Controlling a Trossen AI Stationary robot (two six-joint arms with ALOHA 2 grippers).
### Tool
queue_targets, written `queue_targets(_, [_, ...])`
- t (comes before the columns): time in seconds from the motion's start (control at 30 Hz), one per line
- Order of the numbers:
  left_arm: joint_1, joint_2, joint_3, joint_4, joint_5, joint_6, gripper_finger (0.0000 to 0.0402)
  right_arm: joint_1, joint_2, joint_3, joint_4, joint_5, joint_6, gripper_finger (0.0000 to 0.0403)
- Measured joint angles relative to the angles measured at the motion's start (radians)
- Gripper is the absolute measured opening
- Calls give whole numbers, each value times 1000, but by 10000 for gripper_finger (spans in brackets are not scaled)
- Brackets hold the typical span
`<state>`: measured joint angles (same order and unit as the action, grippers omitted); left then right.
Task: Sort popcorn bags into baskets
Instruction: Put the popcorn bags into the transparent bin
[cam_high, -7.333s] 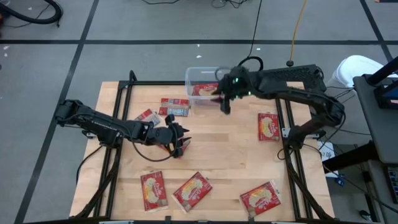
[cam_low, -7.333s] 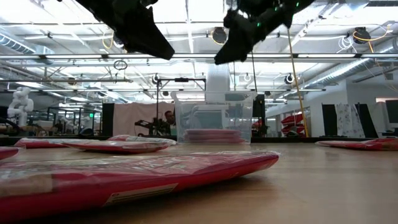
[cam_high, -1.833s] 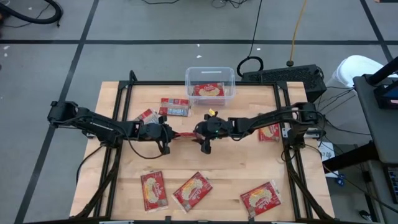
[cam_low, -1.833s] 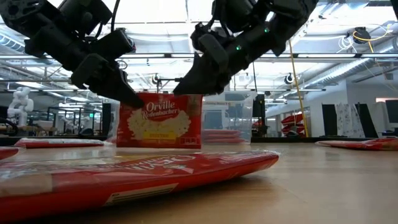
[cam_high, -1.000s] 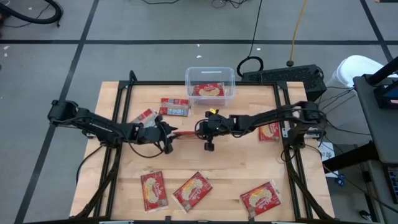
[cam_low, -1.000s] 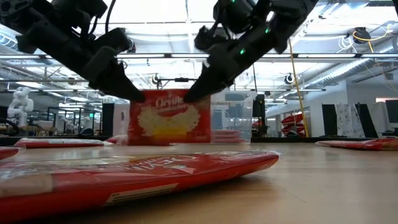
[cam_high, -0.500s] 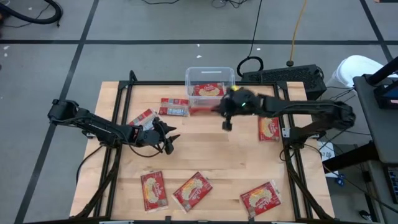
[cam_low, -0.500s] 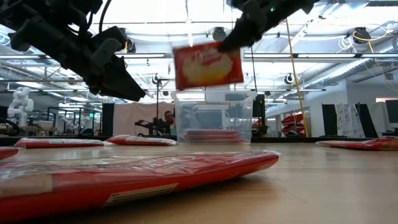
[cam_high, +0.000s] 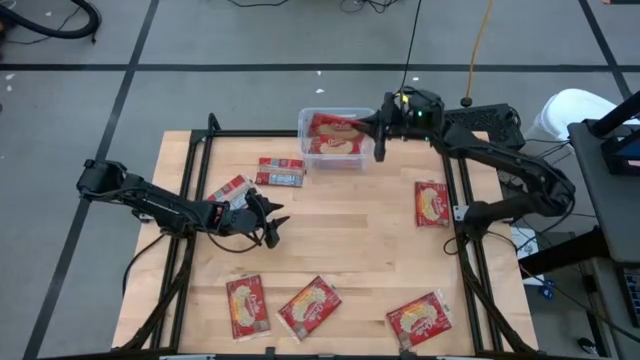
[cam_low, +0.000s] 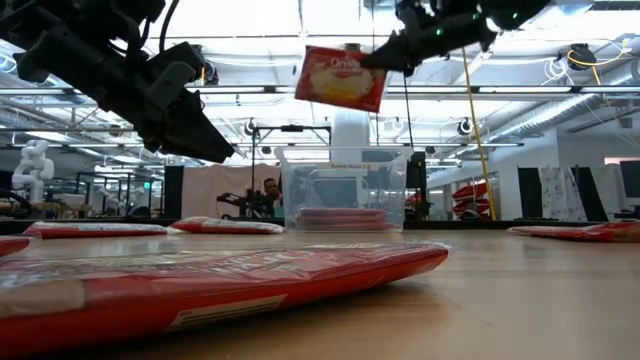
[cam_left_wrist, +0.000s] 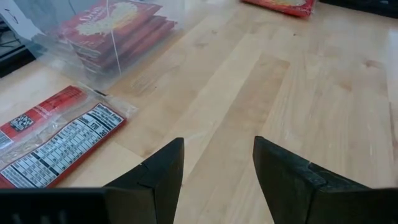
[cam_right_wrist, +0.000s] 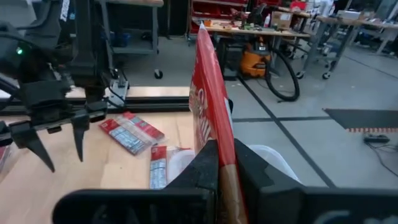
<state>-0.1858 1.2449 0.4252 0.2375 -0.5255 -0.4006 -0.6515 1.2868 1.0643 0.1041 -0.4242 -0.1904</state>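
Observation:
My right gripper (cam_high: 377, 135) is shut on one red and yellow popcorn bag (cam_high: 335, 127) and carries it above the clear tub (cam_high: 307, 140) at the table's far edge. In the low view the bag (cam_low: 342, 77) hangs high over the tub (cam_low: 345, 190), which has other bags lying flat in it. My left gripper (cam_high: 272, 224) hovers open over the table's middle left and holds nothing; the left wrist view shows bare wood between its fingers (cam_left_wrist: 217, 168). My right gripper pinches the bag between its two fingers by one edge (cam_right_wrist: 214, 140), coming level from the table's right side. The bag is lifted clear above the tub, tilted, and sticks out from the fingers toward the table's left (cam_low: 330, 75).
Two packets (cam_high: 280, 172) (cam_high: 235, 188) lie left of the tub. One bag (cam_high: 432, 203) rests by the right edge, and three (cam_high: 248, 306) (cam_high: 310, 307) (cam_high: 420, 318) lie along the near edge. Bare wood fills the table's middle.
Both grippers held the bag upright at the table's middle. My left gripper let go and stayed put. My right gripper lifted the bag clear and swung it up and toward the far edge, until it came over the tub.

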Motion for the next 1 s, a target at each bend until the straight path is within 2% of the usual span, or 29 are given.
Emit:
queue_targets(0.4, [31,0,0,3,1,4,198,-167,231,157,2,-286,17,10])
queue_targets(0.67, [36,0,0,3,9,6,198,-226,350,169,-25,-314,31,10])
queue_targets(1.0, [36,1,0,5,11,3,198,-230,473,169,-7,-313,20,12])
